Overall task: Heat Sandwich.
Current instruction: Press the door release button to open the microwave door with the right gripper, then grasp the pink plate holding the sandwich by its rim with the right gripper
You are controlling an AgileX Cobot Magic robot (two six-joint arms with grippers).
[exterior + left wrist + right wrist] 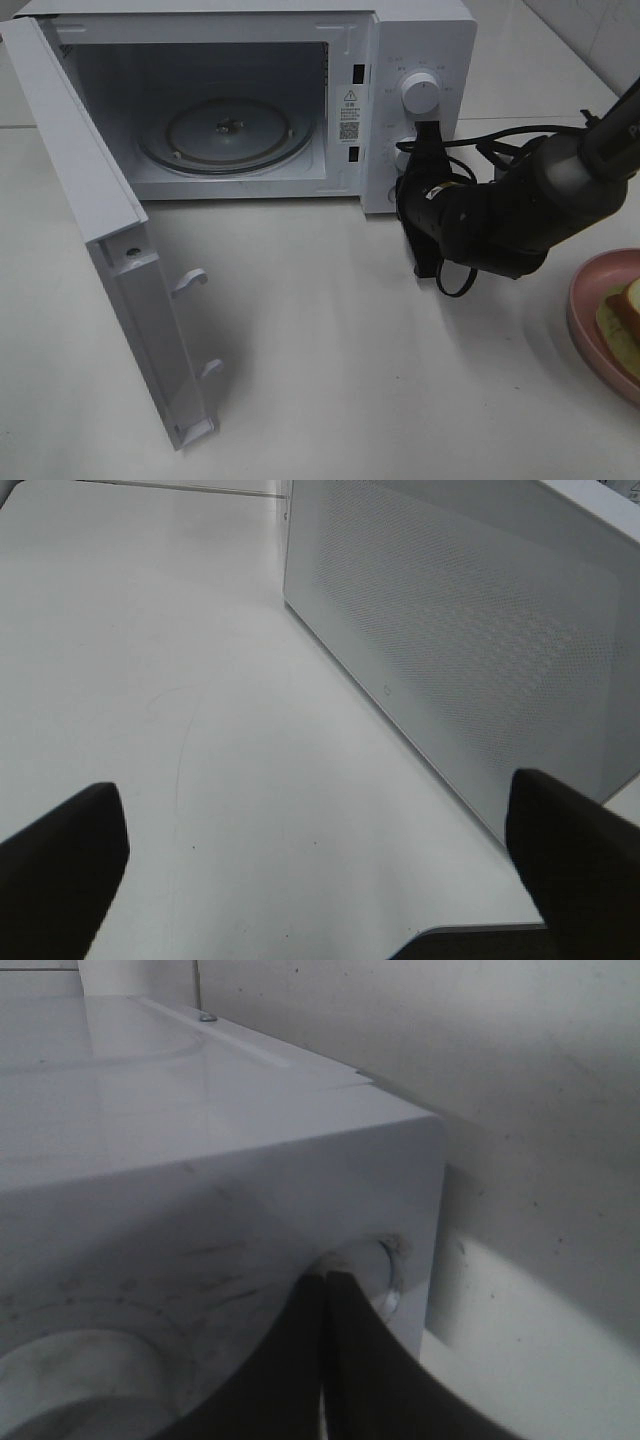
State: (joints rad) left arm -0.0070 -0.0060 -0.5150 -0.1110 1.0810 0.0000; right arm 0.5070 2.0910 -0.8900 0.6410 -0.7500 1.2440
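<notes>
Microwave (420, 40): door (90, 210) swung wide, turntable (225, 130) bare. My worry: the door juts into my left arm's lane; a careless sweep knocks it.
Right gripper (325, 1280): clenched, empty, tips at the button (385, 1265); backing off crooked could snag its cable (500, 135).
Left gripper (315, 825): released, empty, beside the door.
Sandwich (625, 310): on the plate (585, 300), well apart from the microwave; soft, may shed a slice when pinched.
Table (330, 360): white, smooth, glossy.
Room: pale wall (600, 30) behind, I think; little else shows.
</notes>
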